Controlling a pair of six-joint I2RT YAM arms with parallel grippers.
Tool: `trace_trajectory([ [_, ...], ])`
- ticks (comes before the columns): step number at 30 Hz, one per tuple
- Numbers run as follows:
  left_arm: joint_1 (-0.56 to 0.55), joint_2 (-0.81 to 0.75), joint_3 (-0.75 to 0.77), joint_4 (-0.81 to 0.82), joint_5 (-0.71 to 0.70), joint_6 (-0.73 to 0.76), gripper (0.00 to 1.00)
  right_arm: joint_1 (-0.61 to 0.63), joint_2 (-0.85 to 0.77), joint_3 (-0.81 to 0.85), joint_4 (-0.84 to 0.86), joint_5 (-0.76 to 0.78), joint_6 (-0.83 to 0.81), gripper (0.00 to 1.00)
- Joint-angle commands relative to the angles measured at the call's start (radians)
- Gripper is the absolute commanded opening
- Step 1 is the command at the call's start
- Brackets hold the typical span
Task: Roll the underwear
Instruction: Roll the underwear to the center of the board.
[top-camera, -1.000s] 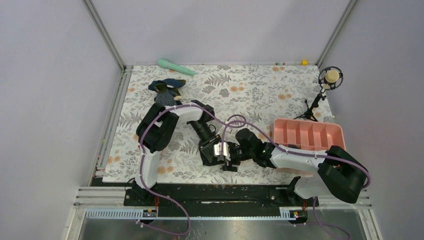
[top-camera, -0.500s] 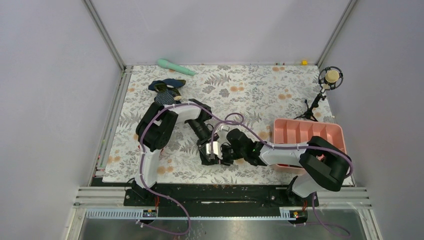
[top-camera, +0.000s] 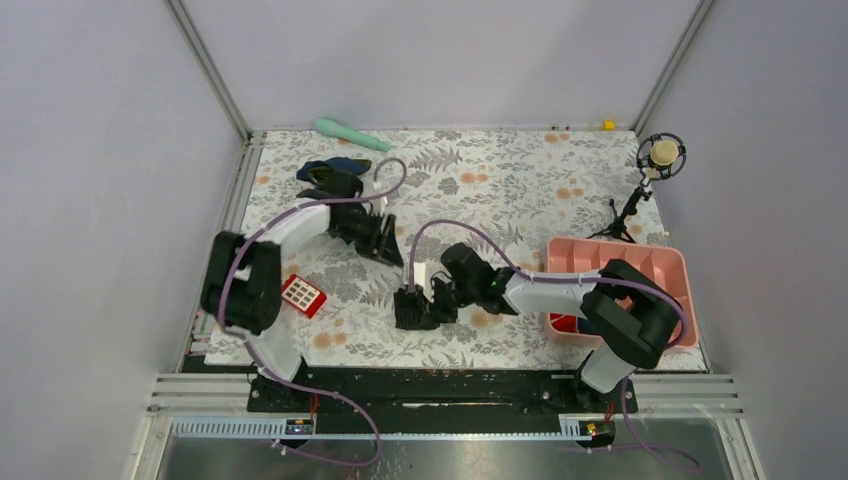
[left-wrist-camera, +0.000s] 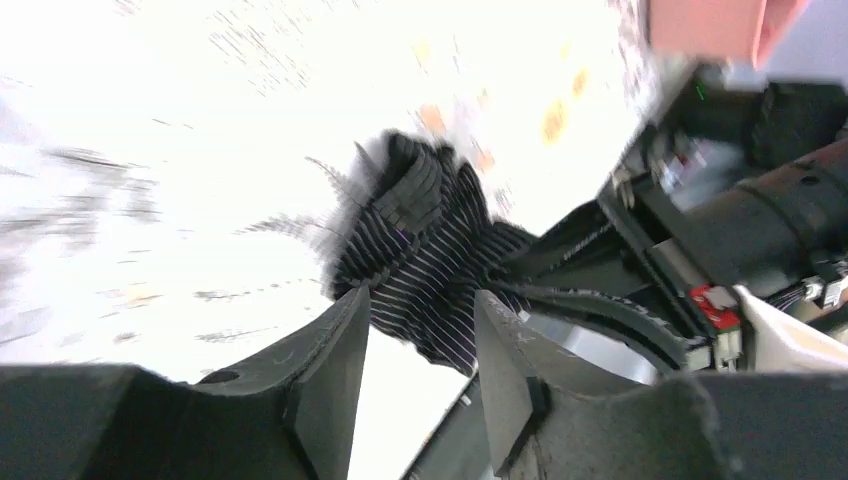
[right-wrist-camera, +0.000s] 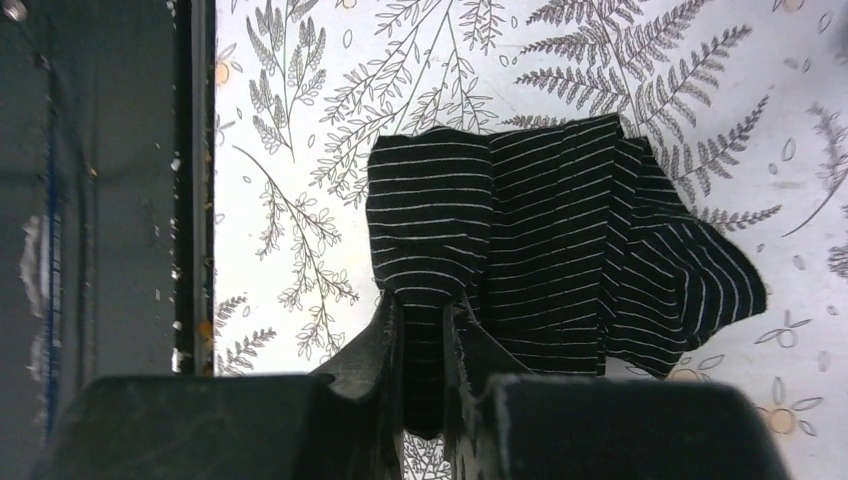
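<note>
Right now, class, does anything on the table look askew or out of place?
The underwear looks odd: it lies bunched and creased on the mat, one flap splaying sideways, not a tidy roll. The right claw pinches its near edge. The red keypad also sits crooked to the mat's edges.

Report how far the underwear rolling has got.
Done: the underwear lies gathered in a loose, folded bunch on the floral mat, not spread flat.
In hand: the right claw is shut on the edge of the fabric nearest its camera. The left claw is open and off the cloth.
Left: no tight roll shows, and a flap splays out to one side, so most of the rolling remains.
</note>
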Motion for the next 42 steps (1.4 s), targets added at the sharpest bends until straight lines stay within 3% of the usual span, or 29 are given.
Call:
trace_trajectory([
  [1, 0.008, -0.277, -0.094, 0.299, -0.249, -0.130, 0.45, -0.070, 0.097, 0.067, -0.146, -0.146, 0.207, 0.00],
  [7, -0.099, -0.660, -0.394, 0.500, -0.502, -0.037, 0.50, -0.217, 0.290, 0.234, -0.309, -0.260, 0.374, 0.00],
  [11, -0.359, -0.850, -0.542, 0.549, -0.570, 0.269, 0.52, -0.249, 0.409, 0.348, -0.476, -0.312, 0.358, 0.00],
  [14, -0.504, -0.890, -0.635, 0.613, -0.643, 0.500, 0.53, -0.265, 0.495, 0.395, -0.563, -0.363, 0.355, 0.00],
  [21, -0.535, -0.824, -0.739, 0.723, -0.597, 0.810, 0.53, -0.272, 0.612, 0.431, -0.644, -0.413, 0.319, 0.00],
  [27, -0.556, -0.738, -0.726, 0.684, -0.542, 0.873, 0.52, -0.273, 0.647, 0.459, -0.668, -0.429, 0.315, 0.00],
  [31, -0.579, -0.667, -0.711, 0.656, -0.578, 0.900, 0.50, -0.274, 0.648, 0.462, -0.672, -0.431, 0.311, 0.00],
  [39, -0.596, -0.586, -0.556, 0.453, -0.508, 0.827, 0.45, -0.282, 0.677, 0.492, -0.700, -0.429, 0.307, 0.00],
  [42, -0.638, -0.564, -0.545, 0.446, -0.563, 0.760, 0.45, -0.285, 0.687, 0.501, -0.709, -0.432, 0.305, 0.00],
])
